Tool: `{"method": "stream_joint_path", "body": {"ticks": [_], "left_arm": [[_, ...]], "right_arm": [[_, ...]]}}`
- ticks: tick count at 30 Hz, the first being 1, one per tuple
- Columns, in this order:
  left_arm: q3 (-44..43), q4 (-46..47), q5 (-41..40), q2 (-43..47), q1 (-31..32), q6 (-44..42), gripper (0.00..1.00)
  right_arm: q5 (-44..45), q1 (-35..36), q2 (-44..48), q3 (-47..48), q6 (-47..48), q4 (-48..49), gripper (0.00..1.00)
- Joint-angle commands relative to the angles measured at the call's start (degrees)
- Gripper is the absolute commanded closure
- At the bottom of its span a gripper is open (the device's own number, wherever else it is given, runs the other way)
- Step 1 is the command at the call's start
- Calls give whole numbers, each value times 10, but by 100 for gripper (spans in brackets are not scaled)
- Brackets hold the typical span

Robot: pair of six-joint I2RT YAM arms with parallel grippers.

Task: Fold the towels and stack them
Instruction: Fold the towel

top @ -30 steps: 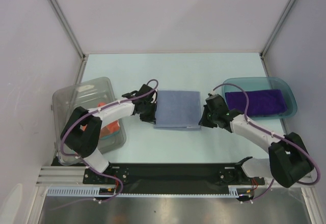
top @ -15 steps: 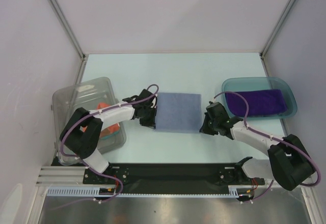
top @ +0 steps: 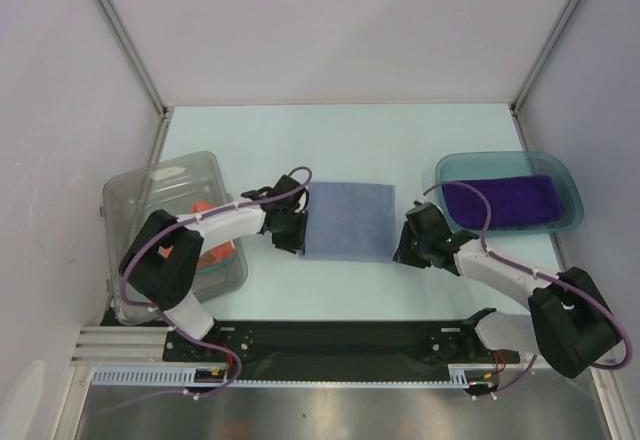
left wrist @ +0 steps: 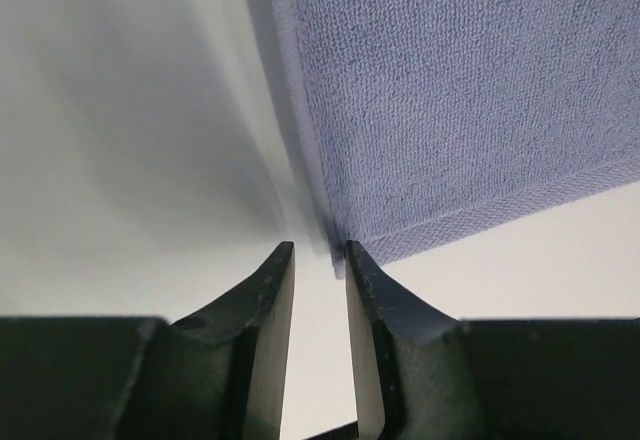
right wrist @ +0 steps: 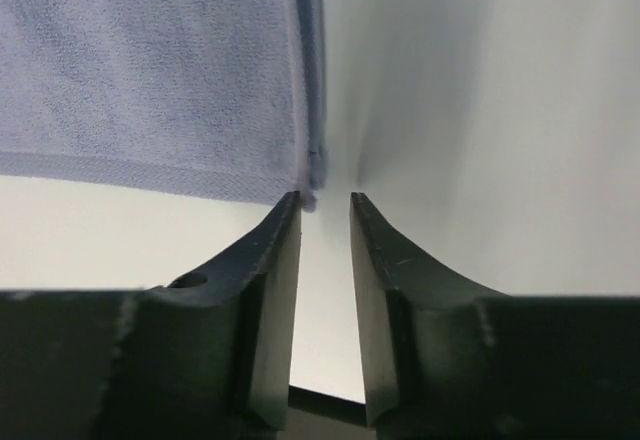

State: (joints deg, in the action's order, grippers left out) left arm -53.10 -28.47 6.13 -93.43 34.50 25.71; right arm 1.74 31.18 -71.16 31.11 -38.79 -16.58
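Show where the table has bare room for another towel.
Widest: pale table beyond the flat blue-grey towel, up to the back wall. Narrower: between that towel's near edge and the black base rail. Crowded: left gripper beside the clear plastic bin, right gripper beside the teal translucent tray.

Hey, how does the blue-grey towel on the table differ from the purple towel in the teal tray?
The blue-grey terry towel lies spread on the bare pale table, near its middle. The purple rectangular towel sits inside the teal translucent plastic tray at the right. The blue-grey towel has a nearly square outline, while the purple one is a longer, narrower strip. Both are soft cloths lying flat.
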Motion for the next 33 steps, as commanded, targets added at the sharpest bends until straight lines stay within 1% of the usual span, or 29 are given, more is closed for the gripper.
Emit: {"method": "stream_joint_path", "body": {"ticks": [1,2,4,5,6,7,8,9,11,12,13,15,16,17,20,24,27,29,33], "left_arm": [[-56,-57,-35,24,0,-17,67],[-71,-81,-45,30,0,-20,66],[-119,-93,-59,32,-1,-27,64],[-137,-96,-59,29,-2,-31,63],[-174,-97,-57,11,-4,-40,62],[-196,-101,-48,-1,-6,-45,62],[-218,-111,-43,-14,-7,-52,61],[-258,-119,-39,-46,-8,-62,60],[-288,-116,-38,-74,-10,-71,60],[-301,-108,-37,-86,-14,-76,60],[-309,-103,-32,-113,-19,-79,60],[-321,-78,-10,-135,-38,-82,62],[-323,-59,1,-156,-44,-83,62],[-327,-49,10,-166,-55,-85,62],[-362,-48,14,-213,-68,-91,62],[-385,-43,17,-250,-80,-100,63],[-402,-46,27,-273,-87,-102,63],[-411,-56,32,-277,-89,-103,63],[-420,-96,7,-259,-92,-84,60]], "right_arm": [[34,1,37,42,-3,-62,66],[41,1,46,53,-2,-86,64],[47,-1,50,75,2,-97,61],[46,-2,45,93,14,-84,59],[42,-2,39,99,25,-68,58],[35,-3,31,103,41,-49,58],[23,-8,20,115,60,-14,60],[17,-11,-12,122,70,-3,67],[-1,-21,-47,135,83,24,71],[-7,-24,-76,147,91,30,75],[-11,-27,-90,149,94,35,76],[-10,-30,-115,144,99,55,76],[-30,-30,-122,139,104,80,76],[-31,-31,-126,132,107,92,76],[-38,-39,-151,114,120,118,78],[-29,-52,-167,115,135,118,80],[-27,-63,-169,134,143,104,82],[-29,-67,-165,161,149,82,82],[-29,-75,-163,212,164,61,81]]}}
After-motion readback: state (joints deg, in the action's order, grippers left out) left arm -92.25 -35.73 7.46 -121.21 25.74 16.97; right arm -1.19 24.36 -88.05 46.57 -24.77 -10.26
